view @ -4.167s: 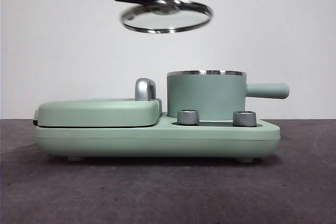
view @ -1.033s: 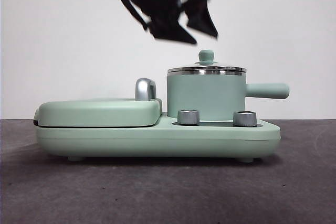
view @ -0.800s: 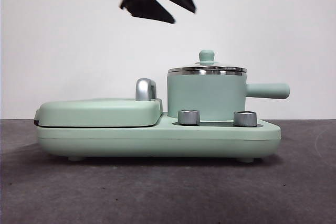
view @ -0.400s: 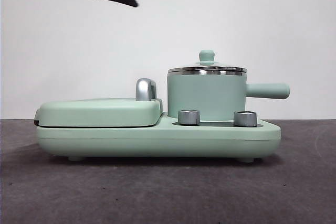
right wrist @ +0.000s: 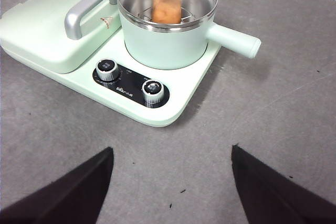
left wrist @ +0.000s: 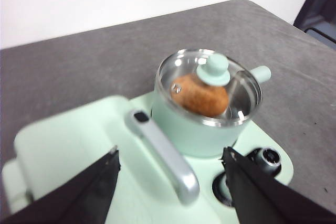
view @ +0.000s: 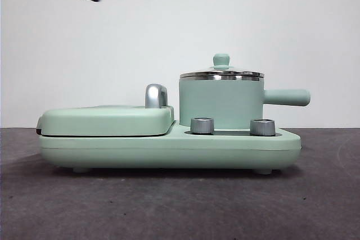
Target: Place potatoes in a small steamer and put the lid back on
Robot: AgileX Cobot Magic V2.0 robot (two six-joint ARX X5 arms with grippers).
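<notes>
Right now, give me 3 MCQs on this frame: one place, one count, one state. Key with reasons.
1. Where is the potato?
A. on the griddle cover
B. inside the small steamer
C. on the table

2. How many control knobs are on the base?
A. one
B. two
C. four

3. What is the state of the lid?
A. seated on the steamer's rim
B. held by a tool
C. lying on the table

Key:
1 B: both wrist views show it through the glass, inside the small steamer.
2 B: the right wrist view shows two control knobs, side by side on the black panel.
3 A: the lid sits level on the rim; the left tool and the right tool both have jaws spread with nothing between them.
</notes>
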